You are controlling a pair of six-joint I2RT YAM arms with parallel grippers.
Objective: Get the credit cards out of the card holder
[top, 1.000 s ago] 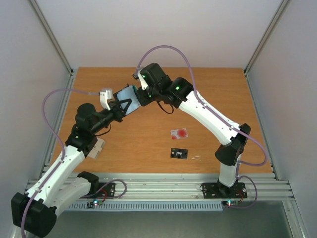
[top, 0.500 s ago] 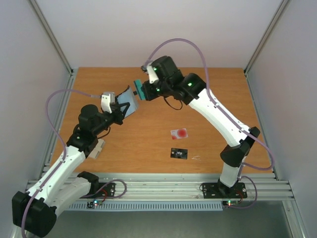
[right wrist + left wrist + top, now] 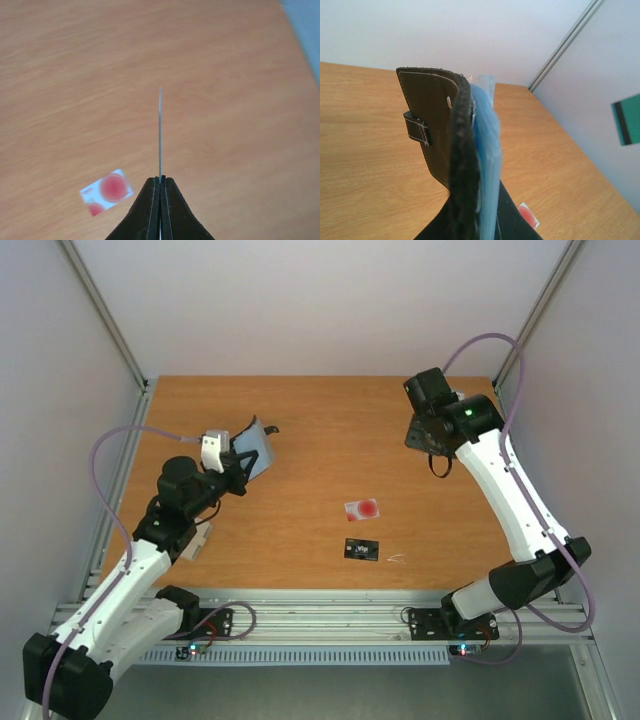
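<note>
My left gripper [image 3: 243, 462] is shut on the black card holder [image 3: 252, 447] and holds it upright above the table's left side. In the left wrist view the card holder [image 3: 440, 120] stands edge-on with its pale blue inside [image 3: 487, 145] to the right, between my gripper's jaws [image 3: 480, 222]. My right gripper [image 3: 160, 181] is shut on a teal-green card [image 3: 160, 130], seen edge-on; the card also shows in the left wrist view [image 3: 627, 120]. That gripper [image 3: 420, 434] hangs over the back right. A whitish card with a red spot [image 3: 362, 508] and a black card [image 3: 362, 550] lie on the table.
The whitish card also shows in the right wrist view [image 3: 106, 192] and the left wrist view [image 3: 527, 214]. A small pale scrap [image 3: 396, 559] lies beside the black card. White walls and metal posts enclose the table; an aluminium rail [image 3: 320, 605] runs along the near edge.
My right gripper has drawn the teal-green card out of the card holder and swung far to the right. My left gripper still holds the holder, shifted slightly.
</note>
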